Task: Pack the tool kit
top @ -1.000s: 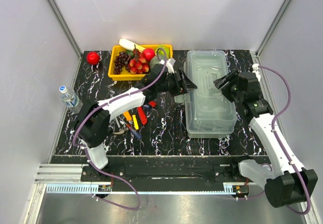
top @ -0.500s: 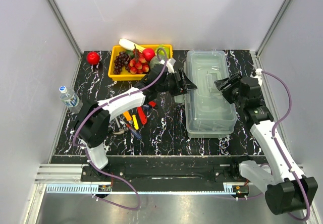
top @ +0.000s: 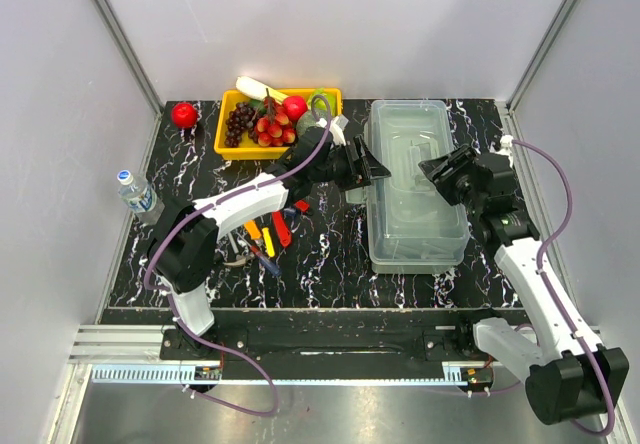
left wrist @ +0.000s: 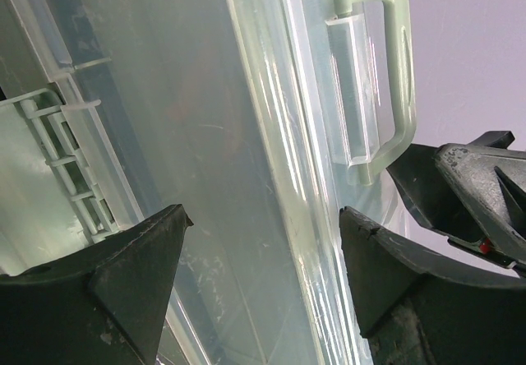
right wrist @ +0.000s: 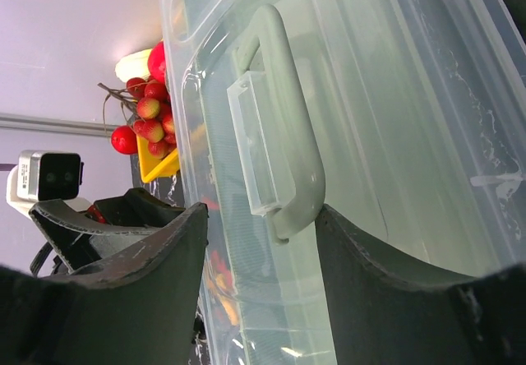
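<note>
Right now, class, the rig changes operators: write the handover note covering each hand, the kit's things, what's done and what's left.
Left hand: open, at the left edge of the toolbox, holding nothing.
Right hand: open, straddling the lid handle, not clamped.
The lid looks shut; the hand tools lie on the table left of the box.
Done: nothing packed that shows.
Left: open the lid, load the tools, close.

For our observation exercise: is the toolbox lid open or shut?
Shut. The clear lid lies flat over the toolbox, its handle resting on top; the hand tools lie outside on the table.
</note>
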Motion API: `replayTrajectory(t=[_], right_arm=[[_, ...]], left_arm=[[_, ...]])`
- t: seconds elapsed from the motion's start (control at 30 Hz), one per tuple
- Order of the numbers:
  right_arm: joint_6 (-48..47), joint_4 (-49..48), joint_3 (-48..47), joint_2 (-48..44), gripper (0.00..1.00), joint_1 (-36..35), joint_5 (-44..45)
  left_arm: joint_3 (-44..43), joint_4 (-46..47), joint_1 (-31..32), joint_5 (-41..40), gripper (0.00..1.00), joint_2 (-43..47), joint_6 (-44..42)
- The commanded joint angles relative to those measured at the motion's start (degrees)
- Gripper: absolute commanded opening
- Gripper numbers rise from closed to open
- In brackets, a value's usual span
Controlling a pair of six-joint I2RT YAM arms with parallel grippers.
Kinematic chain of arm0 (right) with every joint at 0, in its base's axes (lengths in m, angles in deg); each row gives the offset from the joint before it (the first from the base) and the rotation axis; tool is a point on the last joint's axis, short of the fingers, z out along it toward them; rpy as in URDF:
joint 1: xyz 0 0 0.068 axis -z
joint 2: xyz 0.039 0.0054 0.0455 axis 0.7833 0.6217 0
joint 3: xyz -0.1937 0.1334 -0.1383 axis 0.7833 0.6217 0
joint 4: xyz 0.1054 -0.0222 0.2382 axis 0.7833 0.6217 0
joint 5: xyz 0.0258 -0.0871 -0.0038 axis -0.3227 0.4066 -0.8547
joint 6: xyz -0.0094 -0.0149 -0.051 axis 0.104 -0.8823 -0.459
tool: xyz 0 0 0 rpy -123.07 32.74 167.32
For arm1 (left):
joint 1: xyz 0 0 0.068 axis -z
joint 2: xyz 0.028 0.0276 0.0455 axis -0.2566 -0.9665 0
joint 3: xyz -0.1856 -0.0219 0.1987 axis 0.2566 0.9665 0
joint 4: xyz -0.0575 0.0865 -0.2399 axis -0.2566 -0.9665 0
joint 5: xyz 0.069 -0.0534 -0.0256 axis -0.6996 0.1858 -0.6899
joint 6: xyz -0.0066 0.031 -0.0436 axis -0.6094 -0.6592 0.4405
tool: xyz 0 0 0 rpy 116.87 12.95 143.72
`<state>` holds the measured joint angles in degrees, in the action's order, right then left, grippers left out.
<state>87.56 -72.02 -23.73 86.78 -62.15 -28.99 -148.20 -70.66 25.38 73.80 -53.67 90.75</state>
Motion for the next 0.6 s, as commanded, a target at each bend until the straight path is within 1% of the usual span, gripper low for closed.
replayTrajectory(t=[0.0, 0.1, 0.13, 0.37, 0.47, 0.53, 0.57], right_arm=[[-3.5, -0.6, -1.6, 1.8, 0.60, -0.8, 0.8], [-4.5, -2.4, -0.9, 2.0, 0.60, -0.8, 0.9], [-4.8, -3.2, -0.5, 2.0, 0.59, -0.8, 2.3], [-7.1, -4.3, -1.9, 5.1, 0.51, -0.8, 4.0], [-7.4, -4.7, -2.8, 6.1, 0.42, -0.8, 4.5], [-7.8, -4.7, -3.6, 6.8, 0.30, -0.8, 4.7], [-7.9, -4.7, -4.1, 7.0, 0.26, -0.8, 4.6]], left_arm=[[-2.1, 1.2, 1.0, 3.7, 0.79, 0.3, -0.5], [-2.0, 1.1, 0.8, 3.7, 0.79, 0.5, -0.5], [-1.9, 1.1, 0.8, 3.7, 0.79, 0.5, -0.5], [-1.8, 0.4, 0.4, 3.4, 0.79, 1.0, -1.1], [-1.7, -0.1, 0.1, 3.1, 0.79, 1.5, -1.8], [-1.6, -0.7, -0.2, 2.5, 0.79, 2.0, -2.5], [-1.5, -1.2, -0.4, 2.0, 0.79, 2.5, -2.9]])
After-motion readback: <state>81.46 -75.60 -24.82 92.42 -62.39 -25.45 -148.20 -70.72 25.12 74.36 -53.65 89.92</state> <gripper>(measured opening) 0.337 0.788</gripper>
